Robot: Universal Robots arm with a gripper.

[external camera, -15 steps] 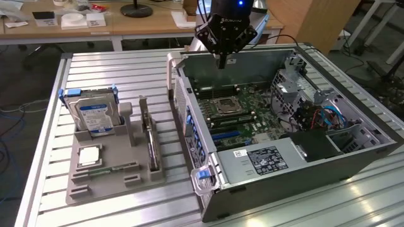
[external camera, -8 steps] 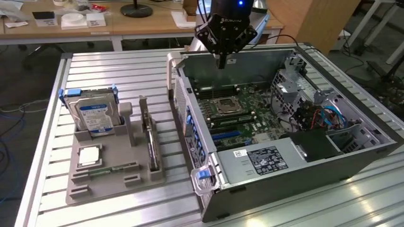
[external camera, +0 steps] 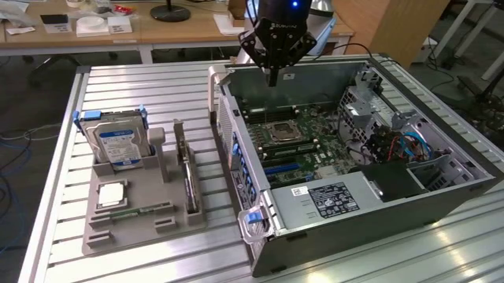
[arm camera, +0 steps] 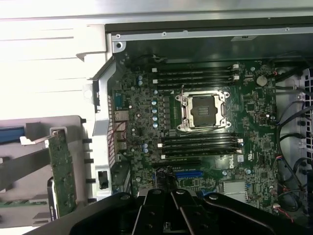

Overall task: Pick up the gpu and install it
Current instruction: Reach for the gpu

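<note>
The gpu [external camera: 187, 177] stands on edge in a slot of the grey holder tray [external camera: 134, 233], at the exterior view's left of the open computer case [external camera: 378, 224]. It is a thin card with a silver bracket at its far end. In the wrist view the gpu [arm camera: 62, 171] shows its green board beside the case wall. My gripper [external camera: 273, 80] hangs above the back of the case, over the motherboard [external camera: 303, 138], well away from the gpu. Its black fingers [arm camera: 156, 210] meet at the tips, shut on nothing. A blue slot [arm camera: 188, 174] lies on the motherboard [arm camera: 142, 122] near them.
In the tray a hard drive [external camera: 118, 144] with a blue-white label stands upright, with a processor chip [external camera: 112, 194] and a memory stick [external camera: 141, 210] near it. Cables [external camera: 402, 147] and a drive cage fill the case's right side. A wooden desk [external camera: 181, 29] stands behind the slatted metal table [external camera: 150, 88].
</note>
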